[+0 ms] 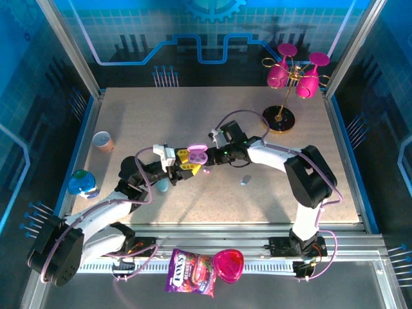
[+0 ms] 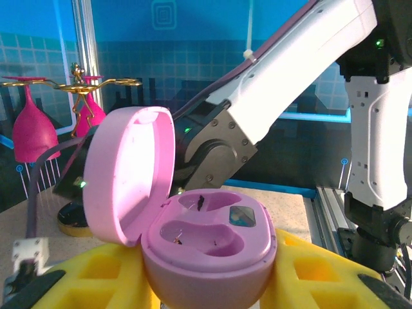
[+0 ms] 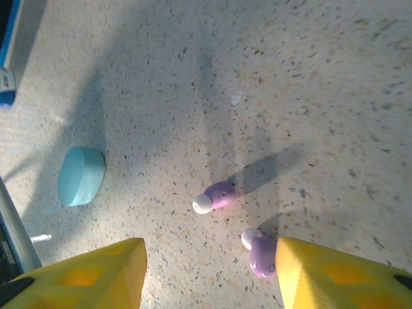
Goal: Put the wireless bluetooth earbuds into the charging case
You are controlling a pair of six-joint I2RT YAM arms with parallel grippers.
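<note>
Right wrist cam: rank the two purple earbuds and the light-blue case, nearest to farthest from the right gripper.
From the right gripper:
1. Lower purple earbud: beside the finger on the view's right.
2. Upper purple earbud: on the table ahead of the gap between the fingers, near centre.
3. Light-blue case: far off on the view's left.

Speckled tabletop: carries the items listed below.

- Paper cup: upright, well left of the left fingers and slightly beyond them.
- Blue and green rounded object: far left of those fingers, at the table's left edge.
- Gold stand: beyond and to the right of the fingers. Two pink wine glasses hang from it bowl-down.
- Snack bag: lies flat on the near side of the fingers, off the tabletop.
- Pink heart-shaped dish: touches the bag's right edge.
</note>
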